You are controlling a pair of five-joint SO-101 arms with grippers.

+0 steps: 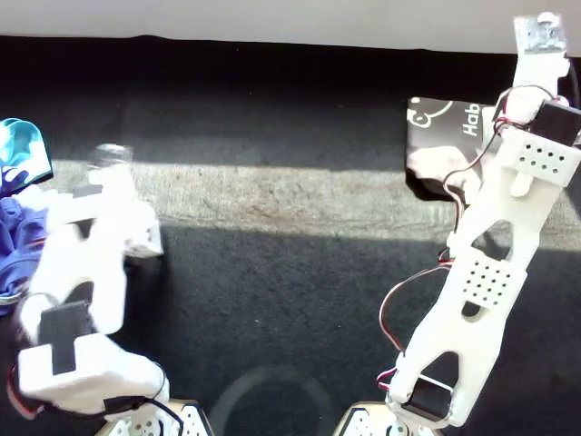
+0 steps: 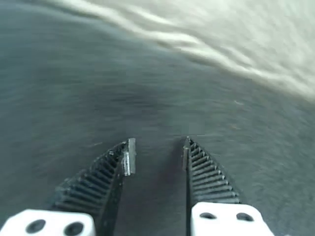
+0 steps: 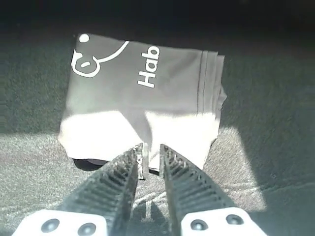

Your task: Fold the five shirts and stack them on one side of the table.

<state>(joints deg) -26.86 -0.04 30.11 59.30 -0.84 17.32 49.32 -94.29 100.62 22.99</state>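
A folded black shirt (image 3: 142,93) with white print lies flat at the far right of the table (image 1: 445,136), its near part in sunlight. My right gripper (image 3: 151,150) hovers at the shirt's near edge. Its fingers stand a narrow gap apart and nothing shows pinched between them. A loose heap of blue and turquoise shirts (image 1: 16,195) lies at the table's left edge, beside my left arm (image 1: 91,263). My left gripper (image 2: 157,155) hangs open over bare dark mat, with nothing between its fingers.
A dark mat (image 1: 290,300) covers the table, crossed by a bright sunlit band (image 1: 300,195). The right arm (image 1: 490,272) stretches from its base at the near edge toward the far right corner. A white wall edge (image 1: 272,18) runs behind the table.
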